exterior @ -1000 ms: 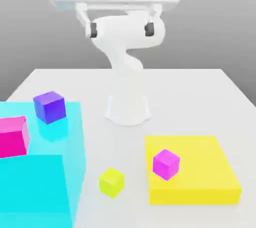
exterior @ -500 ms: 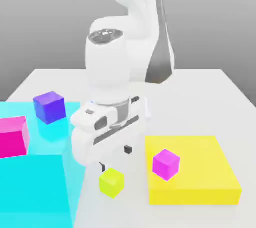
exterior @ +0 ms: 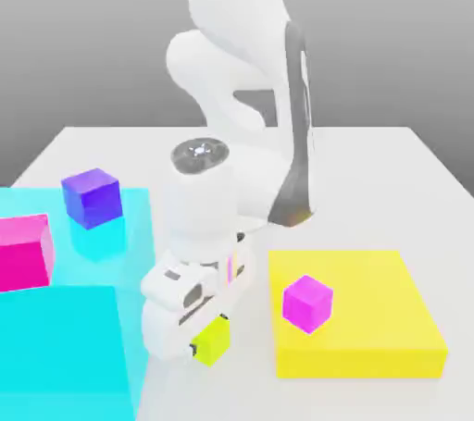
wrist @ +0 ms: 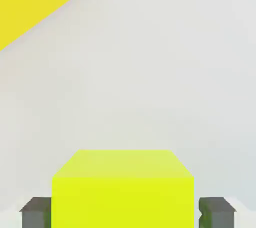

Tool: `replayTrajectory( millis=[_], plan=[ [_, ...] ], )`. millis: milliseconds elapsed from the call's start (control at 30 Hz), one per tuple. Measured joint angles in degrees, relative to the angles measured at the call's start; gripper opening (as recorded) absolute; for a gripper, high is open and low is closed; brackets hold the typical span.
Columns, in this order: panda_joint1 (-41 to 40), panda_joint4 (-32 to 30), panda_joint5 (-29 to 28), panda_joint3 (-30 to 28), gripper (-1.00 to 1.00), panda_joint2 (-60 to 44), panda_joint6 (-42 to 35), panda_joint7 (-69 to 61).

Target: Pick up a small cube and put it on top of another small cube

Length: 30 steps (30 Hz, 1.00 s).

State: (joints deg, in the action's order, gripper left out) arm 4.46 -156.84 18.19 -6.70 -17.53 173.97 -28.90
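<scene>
- Since a second ago, we see the arm has swung down from its raised pose over the base to the front of the worktop [exterior: 370, 169], and the hand has dropped onto the small cube [exterior: 214, 339].
- Our fingers [wrist: 218, 211] now sit closed against two opposite faces of the small cube, one dark pad on each side in the hand view, so we judge the grasp made.
- That lime cube looks to be on the worktop, not yet lifted, just beside the large yellow block [exterior: 370, 340] at its 9 o'clock.
- Done so far: reach and grip. Left: lift, carry, and set it on another cube.
- Candidates for stacking: the magenta cube [exterior: 307, 303] on the yellow block, at about 2 o'clock from the hand, is nearest; the purple cube [exterior: 92, 197] rests on the cyan block [exterior: 130, 225] at about 10 o'clock, well apart.
</scene>
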Motion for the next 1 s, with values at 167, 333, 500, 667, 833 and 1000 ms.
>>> replayTrajectory(
  millis=[167, 333, 500, 667, 833, 1000],
  plan=[
    [1.46, -0.33, -1.76, -1.9, -1.0, 1.7, -1.3, 1.28],
    [5.68, -1.71, -8.96, -7.83, -1.0, 8.12, -6.1, 6.64],
    [6.5, -1.79, -14.28, -9.67, -1.0, 13.27, -11.69, 10.12],
    [5.48, 7.44, -11.92, -8.9, -1.0, 12.69, -22.96, 5.83],
    [3.57, 16.72, -8.39, -9.23, -1.0, 13.1, -35.29, 2.48],
    [0.1, 24.24, -5.35, -10.9, -1.0, 15.71, -48.0, 2.54]
  ],
)
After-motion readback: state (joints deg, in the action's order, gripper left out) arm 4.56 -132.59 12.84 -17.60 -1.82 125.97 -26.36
